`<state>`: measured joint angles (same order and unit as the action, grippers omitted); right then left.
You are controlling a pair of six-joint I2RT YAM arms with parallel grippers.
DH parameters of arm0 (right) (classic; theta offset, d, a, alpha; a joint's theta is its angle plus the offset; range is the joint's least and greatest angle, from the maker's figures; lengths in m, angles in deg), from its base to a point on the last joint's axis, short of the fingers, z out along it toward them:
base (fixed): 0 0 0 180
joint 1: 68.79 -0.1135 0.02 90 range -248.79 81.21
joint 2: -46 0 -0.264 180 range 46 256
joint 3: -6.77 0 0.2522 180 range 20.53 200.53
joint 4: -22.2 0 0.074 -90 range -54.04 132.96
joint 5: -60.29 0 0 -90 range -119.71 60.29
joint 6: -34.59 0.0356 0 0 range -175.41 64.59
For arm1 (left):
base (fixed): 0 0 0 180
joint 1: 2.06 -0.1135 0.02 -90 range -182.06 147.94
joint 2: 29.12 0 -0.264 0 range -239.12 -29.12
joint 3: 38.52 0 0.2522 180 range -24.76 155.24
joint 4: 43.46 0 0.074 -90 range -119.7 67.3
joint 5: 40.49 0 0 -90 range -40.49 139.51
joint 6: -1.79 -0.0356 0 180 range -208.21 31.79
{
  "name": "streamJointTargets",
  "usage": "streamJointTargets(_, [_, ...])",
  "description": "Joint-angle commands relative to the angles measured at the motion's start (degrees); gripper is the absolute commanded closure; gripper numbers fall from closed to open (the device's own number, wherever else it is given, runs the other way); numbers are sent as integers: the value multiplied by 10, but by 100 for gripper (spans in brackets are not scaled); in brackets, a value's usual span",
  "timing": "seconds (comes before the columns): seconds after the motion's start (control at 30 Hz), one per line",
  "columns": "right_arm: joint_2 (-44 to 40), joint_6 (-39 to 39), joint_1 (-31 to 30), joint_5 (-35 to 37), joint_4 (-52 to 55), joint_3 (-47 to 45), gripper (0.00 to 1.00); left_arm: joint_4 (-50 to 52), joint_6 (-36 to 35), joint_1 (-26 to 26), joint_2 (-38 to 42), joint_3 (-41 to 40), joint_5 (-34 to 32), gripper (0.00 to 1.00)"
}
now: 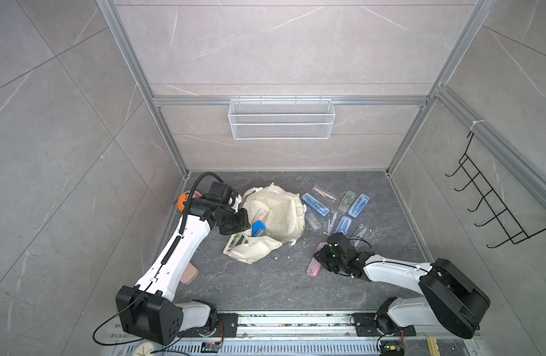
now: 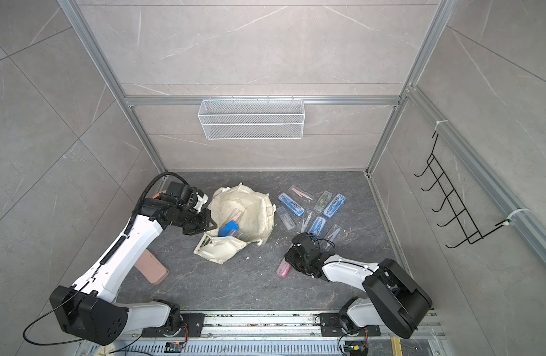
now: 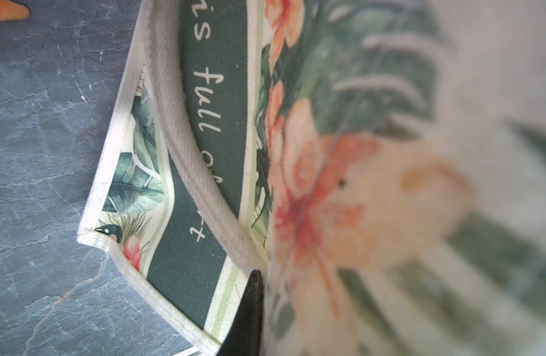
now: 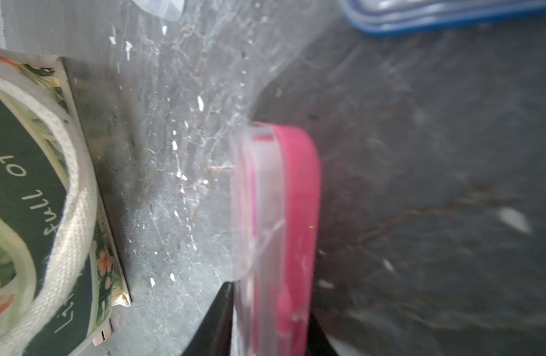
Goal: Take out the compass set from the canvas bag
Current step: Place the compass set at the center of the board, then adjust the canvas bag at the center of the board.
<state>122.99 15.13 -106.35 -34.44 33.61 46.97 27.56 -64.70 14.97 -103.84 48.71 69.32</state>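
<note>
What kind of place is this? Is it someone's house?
Probably a robot test booth, not a house: a left arm and a right arm mounted on a rail, between metal-framed walls.

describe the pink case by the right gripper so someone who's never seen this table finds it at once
Find the canvas bag mid-table, then the scatter of plastic cases on the right arm's side of it. The pink case lies apart from them, nearer the arms' bases, at the right gripper. Its neighbours are blue, green or clear; it alone is bright pink.
</note>
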Motion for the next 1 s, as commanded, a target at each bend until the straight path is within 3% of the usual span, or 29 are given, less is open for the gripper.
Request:
streamJointTargets(0.0, [-39,-1,2,14,72,-2,64,0,-17,-2,21,-7,31,100])
streamJointTargets(0.2, [-116,-36,2,43,197,59,46,0,-17,1,26,-11,39,100])
streamJointTargets(0.43, [-136,-114,-32,68,295,212,48,0,-17,16,17,-3,43,100])
streamJointTargets(0.57, [-84,-156,-109,103,316,326,50,0,-10,24,18,-1,35,100])
streamJointTargets(0.73, [36,-218,-181,80,325,458,54,2,-8,26,17,1,32,100])
streamJointTargets(0.97, [137,-237,-231,48,321,518,57,10,-9,28,6,23,28,100])
